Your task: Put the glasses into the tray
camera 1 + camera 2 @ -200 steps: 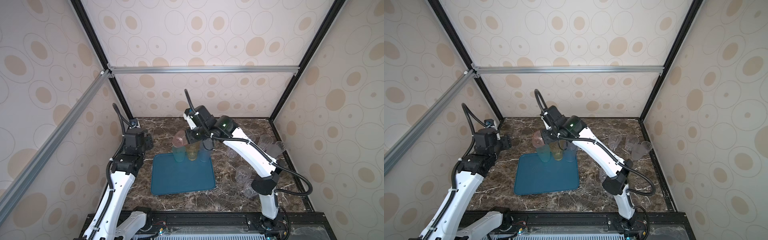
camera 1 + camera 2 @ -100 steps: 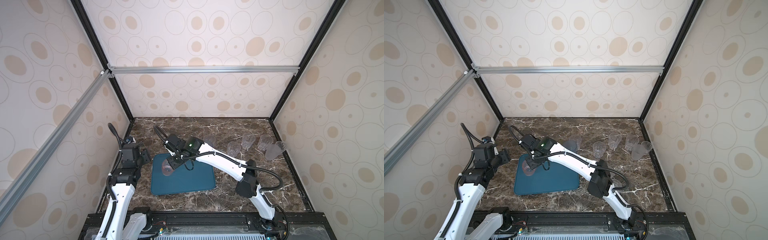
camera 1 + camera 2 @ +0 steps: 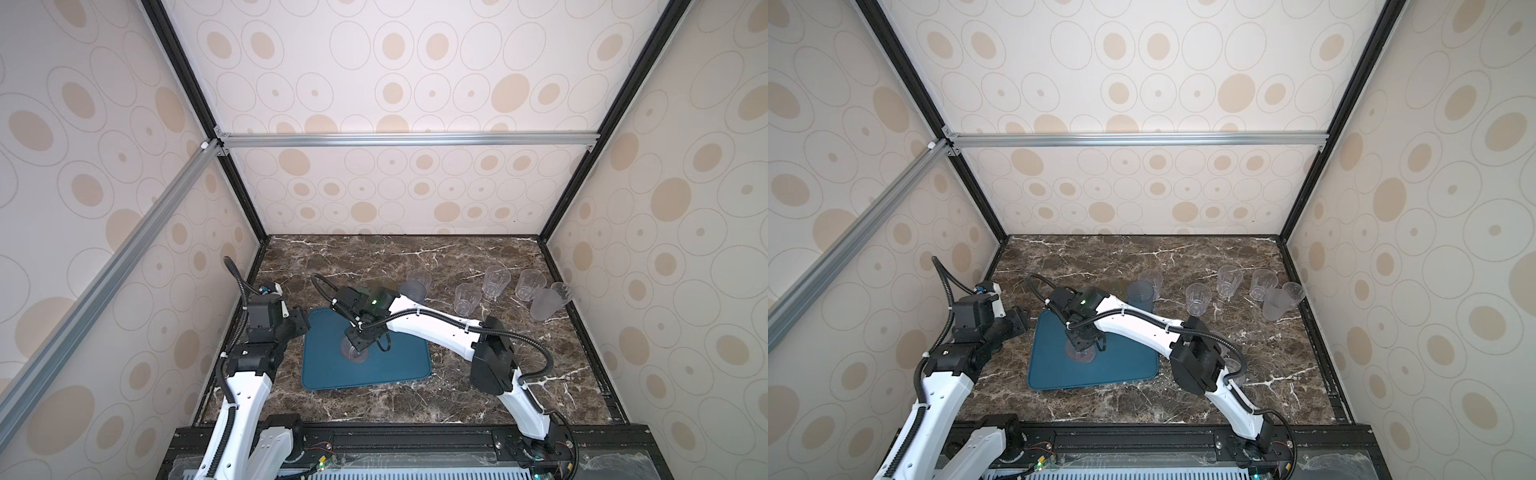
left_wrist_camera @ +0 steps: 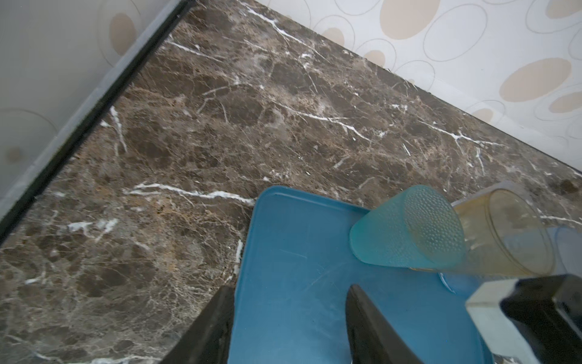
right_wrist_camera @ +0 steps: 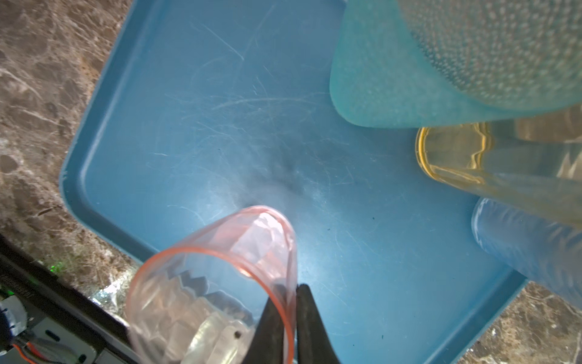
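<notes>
Placement step: pink glass [image 3: 352, 349] over tray [image 3: 399, 370], lower centre of a top view.
Right gripper [image 5: 291, 315] pinches its rim wall, fingers nearly together; left gripper [image 4: 289, 302] hangs half-spread, empty. Next move probably calls for setting the base flat, then release.

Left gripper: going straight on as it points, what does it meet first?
The left gripper would probably meet bare floor first, just past the tray's corner; the teal glass is beside that line.
</notes>
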